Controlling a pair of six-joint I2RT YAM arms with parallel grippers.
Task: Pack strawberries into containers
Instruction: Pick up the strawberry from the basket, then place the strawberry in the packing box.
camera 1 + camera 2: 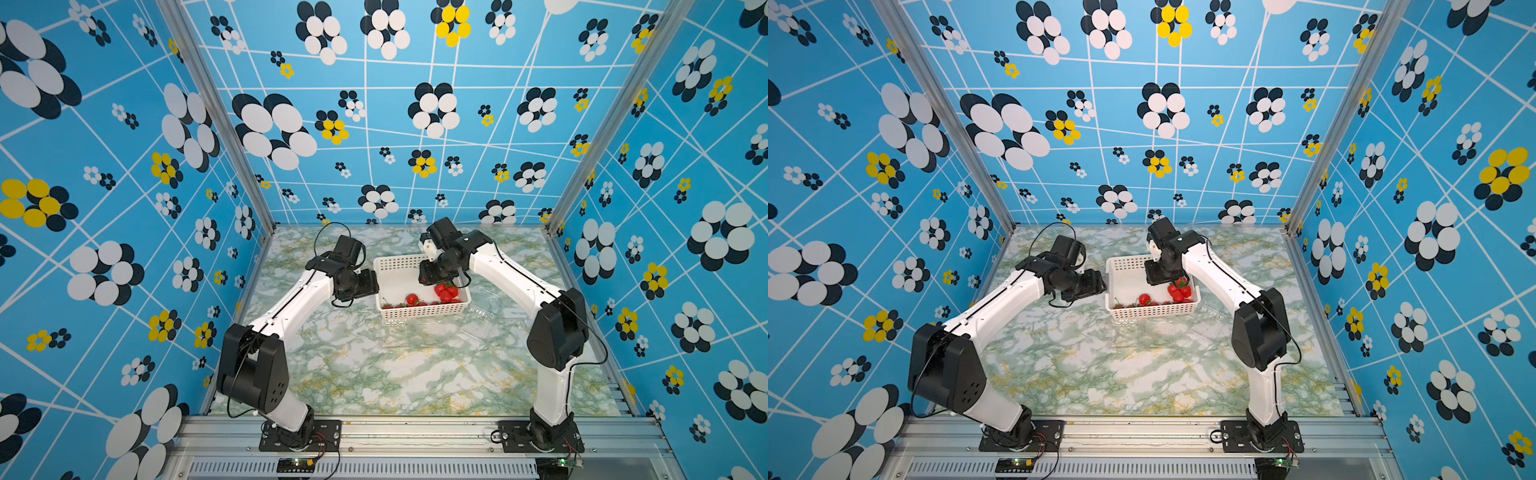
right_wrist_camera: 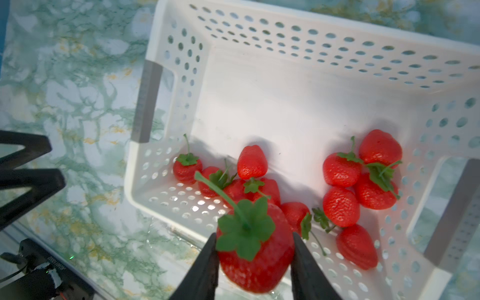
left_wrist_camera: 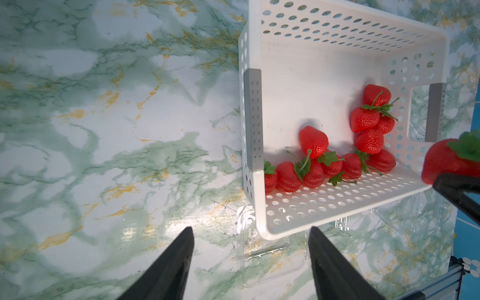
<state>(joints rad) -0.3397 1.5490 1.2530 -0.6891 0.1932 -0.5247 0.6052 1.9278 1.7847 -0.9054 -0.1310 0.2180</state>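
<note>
My right gripper (image 2: 254, 235) is shut on a red strawberry (image 2: 255, 249) with a green cap, held above the near rim of the white perforated basket (image 2: 140, 197). That held berry also shows in the left wrist view (image 3: 446, 161). Several more strawberries (image 2: 342, 205) lie along the basket's front wall and right corner, and they show in both top views (image 1: 446, 293) (image 1: 1179, 291). My left gripper (image 3: 251, 228) is open and empty, just left of the basket (image 1: 419, 312). It hangs over a transparent container (image 3: 272, 257) on the table. Another clear container (image 1: 482, 316) lies by the basket's front right.
The basket has grey handles (image 3: 253, 119) on its short sides. The marble-patterned tabletop (image 1: 374, 365) stretches toward the arm bases. Blue patterned walls close in three sides. An aluminium rail (image 1: 415, 432) runs along the front edge.
</note>
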